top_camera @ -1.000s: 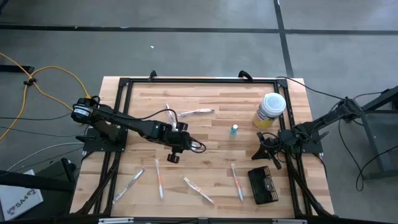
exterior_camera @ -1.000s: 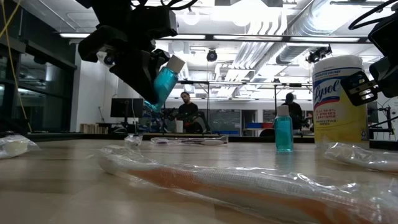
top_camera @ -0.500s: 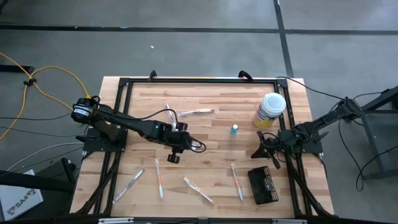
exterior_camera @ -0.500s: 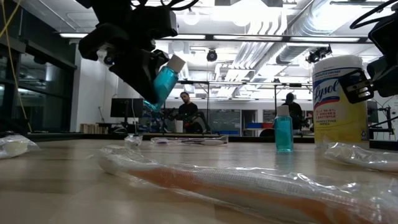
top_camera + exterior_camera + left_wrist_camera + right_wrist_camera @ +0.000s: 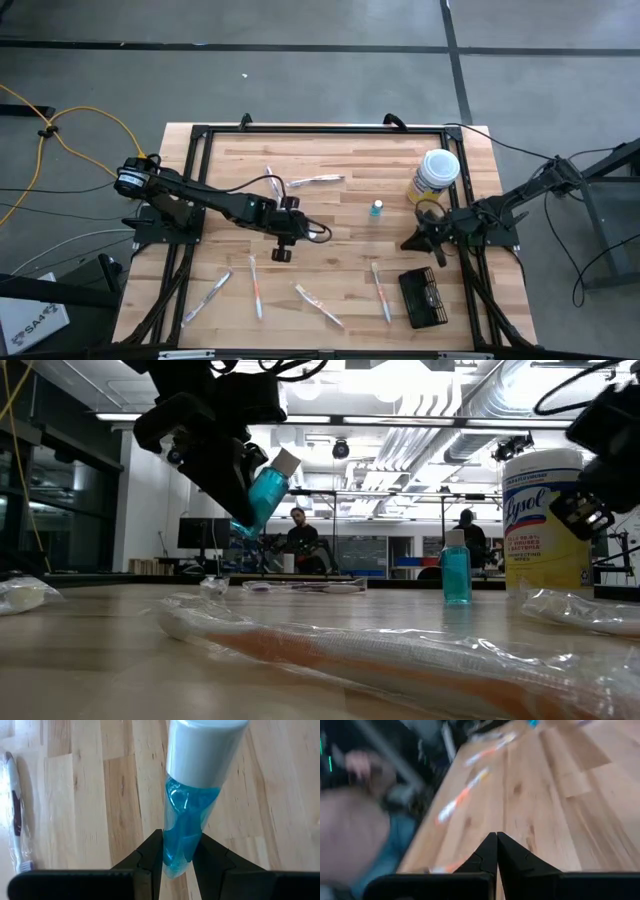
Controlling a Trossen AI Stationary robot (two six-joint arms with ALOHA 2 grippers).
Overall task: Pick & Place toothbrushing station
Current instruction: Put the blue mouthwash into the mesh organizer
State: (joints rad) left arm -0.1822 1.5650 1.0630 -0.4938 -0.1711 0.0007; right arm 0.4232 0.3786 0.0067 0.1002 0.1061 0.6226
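Observation:
The toothbrushing station, a small black wire-mesh basket, stands on its base at the table's near right. My right gripper hovers shut just beyond the basket's far side, holding nothing; its shut fingertips show in the right wrist view. My left gripper is near the table's middle, above the wood, shut on a blue tube with a white cap. A small blue bottle stands upright right of centre. My left gripper pinches the blue tube's flat tail end, opposite the white cap, between its two fingers. The fingers slant down from the table's left. The tube is lifted clear of the table and tilted, its cap end uppermost.
A yellow canister with a white lid stands at the far right. Several wrapped toothbrushes lie about: two at the far middle, others along the near edge. People stand in the room beyond the table.
My right gripper has rolled about its own axis while staying in place, still shut. My left gripper has kept its place with the tube, rolling only slightly.

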